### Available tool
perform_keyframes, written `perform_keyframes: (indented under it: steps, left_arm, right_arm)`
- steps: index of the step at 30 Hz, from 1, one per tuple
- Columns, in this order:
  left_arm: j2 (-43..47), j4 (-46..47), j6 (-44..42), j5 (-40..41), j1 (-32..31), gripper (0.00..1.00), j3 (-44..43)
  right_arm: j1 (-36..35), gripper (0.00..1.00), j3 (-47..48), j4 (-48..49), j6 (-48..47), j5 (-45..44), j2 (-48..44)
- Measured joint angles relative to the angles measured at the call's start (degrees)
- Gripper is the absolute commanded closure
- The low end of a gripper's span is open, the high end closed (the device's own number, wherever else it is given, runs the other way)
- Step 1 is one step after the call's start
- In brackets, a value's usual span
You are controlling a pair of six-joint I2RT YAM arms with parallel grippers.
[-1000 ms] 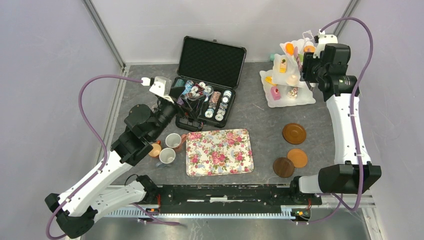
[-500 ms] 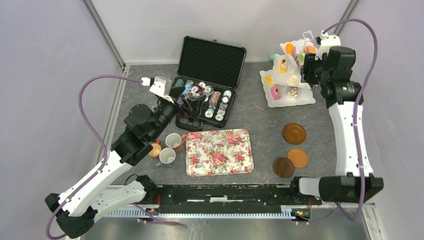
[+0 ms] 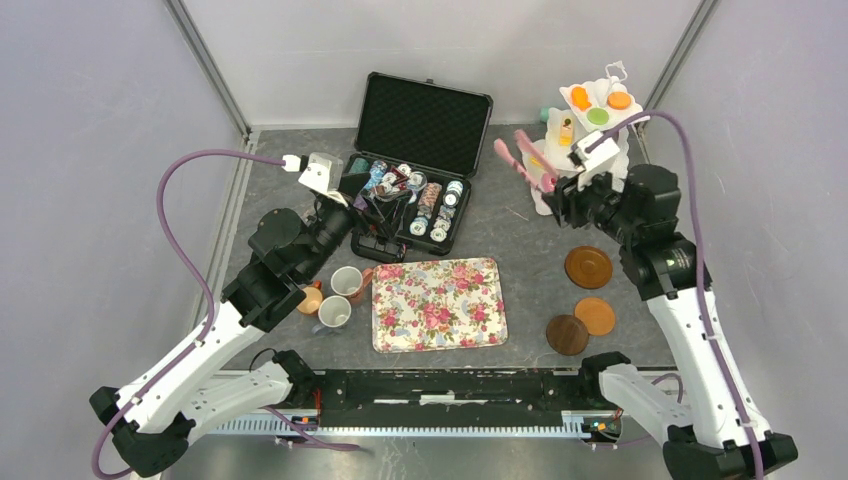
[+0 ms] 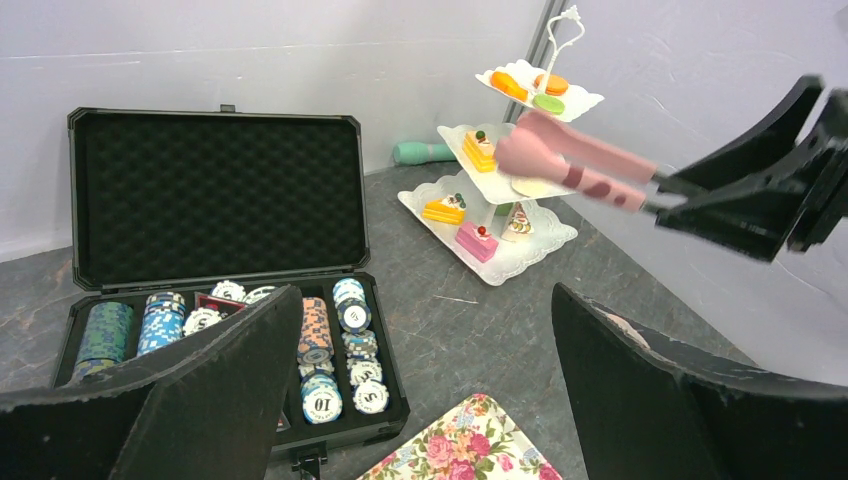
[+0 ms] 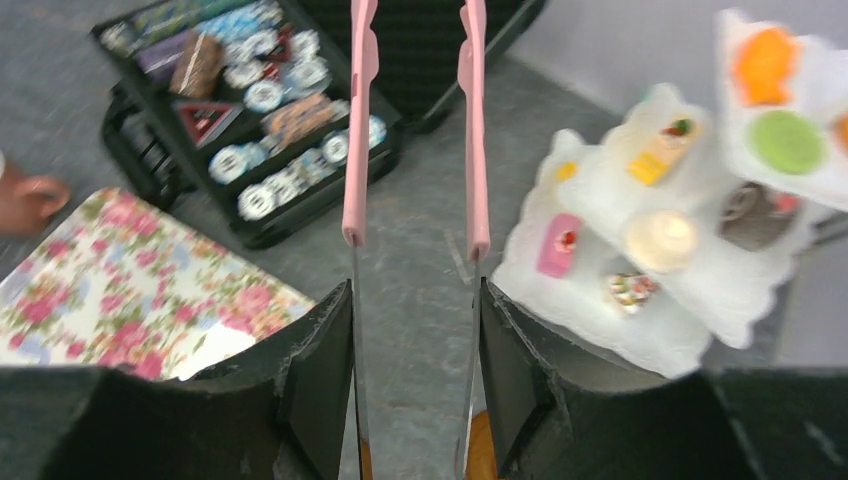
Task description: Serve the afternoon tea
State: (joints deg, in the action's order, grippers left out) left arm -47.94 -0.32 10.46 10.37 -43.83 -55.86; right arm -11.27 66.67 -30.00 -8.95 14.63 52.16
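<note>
The toy cakes and macarons sit on a white three-tier stand at the back right: orange and green pieces on top, yellow, cream and pink ones lower. Three mugs stand left of the floral tray. My right gripper is part open, holding the pink tongs, whose tips point left of the stand, apart and with nothing between them. My left gripper hovers open over the chip case's near edge.
An open black case of poker chips lies at the back centre. Three round brown coasters lie right of the floral tray. A mint-green object lies behind the stand. Grey walls close in on both sides.
My right arm has pulled back from the tiered stand, toward the near left, carrying the pink tongs with it. The left arm has not moved.
</note>
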Motion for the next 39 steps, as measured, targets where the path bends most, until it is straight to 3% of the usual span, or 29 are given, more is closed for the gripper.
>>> perform_keyframes:
  steps: [6,10,22,39]
  left_arm:
    - [0.0,0.0,0.0,0.0,0.0,0.0,0.0]
    - [0.0,0.0,0.0,0.0,0.0,0.0,0.0]
    - [-0.1,0.0,0.0,0.0,0.0,0.0,0.0]
    - [0.0,0.0,0.0,0.0,0.0,0.0,0.0]
  right_arm:
    - [-4.6,0.51,-6.1,-0.5,-1.0,7.1,0.3]
    - [-11.3,0.51,-9.2,-1.0,-1.0,8.9,1.7]
    - [-30.8,0.47,-15.1,-4.7,-1.3,2.5,13.0]
    - [-34.9,0.42,-22.6,-4.7,1.2,1.8,22.2]
